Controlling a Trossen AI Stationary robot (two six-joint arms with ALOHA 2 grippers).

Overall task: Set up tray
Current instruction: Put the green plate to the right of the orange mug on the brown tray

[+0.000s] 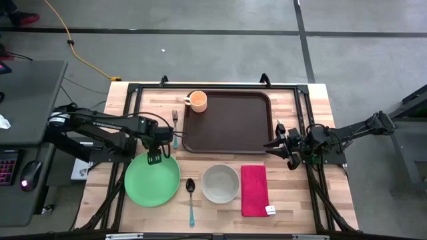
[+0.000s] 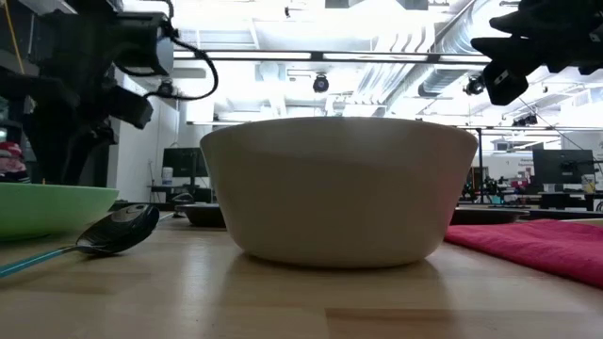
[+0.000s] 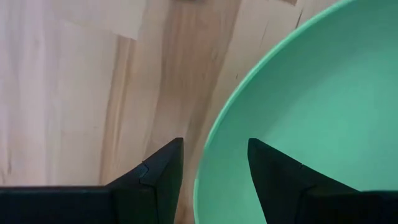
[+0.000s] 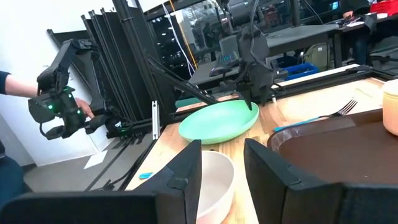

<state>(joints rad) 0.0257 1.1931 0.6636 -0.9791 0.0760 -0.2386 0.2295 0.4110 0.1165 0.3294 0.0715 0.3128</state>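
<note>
Tray: we see the tray (image 1: 230, 123) lying at the far middle of the table (image 1: 303, 193), its long axis running left to right, with an orange cup (image 1: 197, 101) standing in its far left corner and nothing else on it.

Plate: the green plate (image 1: 152, 179) sits on the wood near the left front, just off the tray's near left corner and apart from it.

Left gripper: we find the left gripper (image 1: 155, 158) at the plate's far rim; in the left wrist view its fingers are spread, one over the wood and one over the green surface, so the rim (image 3: 211, 155) runs between them, not yet pinched.

Right gripper: the right gripper (image 1: 277, 143) waits near the tray's right edge, its fingers spread with nothing between them.

Key relation: from the left jaws the tray lies up-table and toward the middle, a short way off. We judge the left arm the nearer one for the plate, and its carry would run toward the tray's left half, near the cup.

Other items: a fork (image 1: 174, 120) lies just left of the tray; a spoon (image 1: 191, 198), a white bowl (image 1: 220, 183) and a red napkin (image 1: 253, 190) lie in front of it, all on the wood.

Step in hand: we read this as closing on the plate rim before lifting it.
</note>
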